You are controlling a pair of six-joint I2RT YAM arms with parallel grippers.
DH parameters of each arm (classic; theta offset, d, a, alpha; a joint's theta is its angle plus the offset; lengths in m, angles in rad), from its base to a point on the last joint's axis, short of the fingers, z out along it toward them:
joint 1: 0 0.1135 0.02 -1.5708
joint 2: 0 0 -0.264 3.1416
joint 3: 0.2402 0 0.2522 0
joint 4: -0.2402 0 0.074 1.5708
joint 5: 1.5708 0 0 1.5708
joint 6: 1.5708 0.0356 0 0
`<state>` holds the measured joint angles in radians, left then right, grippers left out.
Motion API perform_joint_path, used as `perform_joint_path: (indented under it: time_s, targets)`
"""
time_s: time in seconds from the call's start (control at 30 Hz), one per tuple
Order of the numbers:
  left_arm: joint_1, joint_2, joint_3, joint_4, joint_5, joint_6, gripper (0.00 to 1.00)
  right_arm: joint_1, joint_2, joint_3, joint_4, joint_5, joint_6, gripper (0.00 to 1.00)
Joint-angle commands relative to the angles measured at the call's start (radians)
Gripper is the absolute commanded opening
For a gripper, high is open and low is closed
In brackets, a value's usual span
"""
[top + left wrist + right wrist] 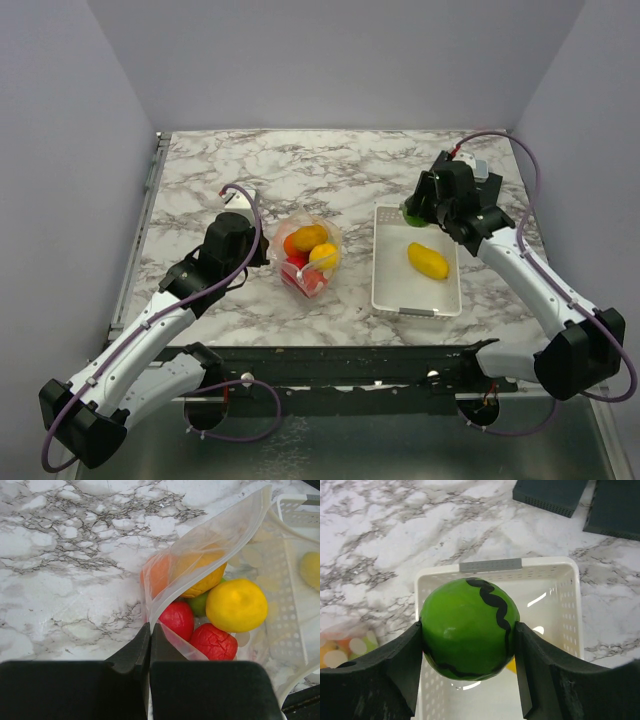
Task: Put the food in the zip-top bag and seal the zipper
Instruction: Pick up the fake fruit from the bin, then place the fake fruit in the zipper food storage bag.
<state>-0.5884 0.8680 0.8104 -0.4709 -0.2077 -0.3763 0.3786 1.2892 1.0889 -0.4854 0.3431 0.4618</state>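
The clear zip-top bag lies open on the marble between the arms, holding red, orange, yellow and green toy fruits. My left gripper is shut on the bag's near mouth edge, holding it up, and the pale zipper strip runs away from the fingers. My right gripper is shut on a green striped watermelon ball and holds it above the far end of the white basket. From above, the right gripper hangs over the basket's far edge. A yellow fruit lies in the basket.
The white slotted basket stands just right of the bag, with a gap of marble between them. Two dark box shapes sit beyond the basket in the right wrist view. Grey walls enclose the table on the left, back and right.
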Motion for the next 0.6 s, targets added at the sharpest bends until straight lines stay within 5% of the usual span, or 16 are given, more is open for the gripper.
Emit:
perform_joint_path:
  time_s: [0.0,0.3,0.57]
  targets:
    - [0.007,-0.001,-0.012,0.009,0.019,0.011,0.00,0.016,-0.074,0.012,0.030,-0.148,-0.036,0.24]
    - [0.007,-0.003,-0.013,0.008,0.018,0.010,0.00,0.098,-0.166,0.049,0.083,-0.364,-0.042,0.24]
    - [0.007,-0.006,-0.015,0.008,0.017,0.008,0.00,0.265,-0.159,0.124,0.100,-0.347,-0.058,0.24]
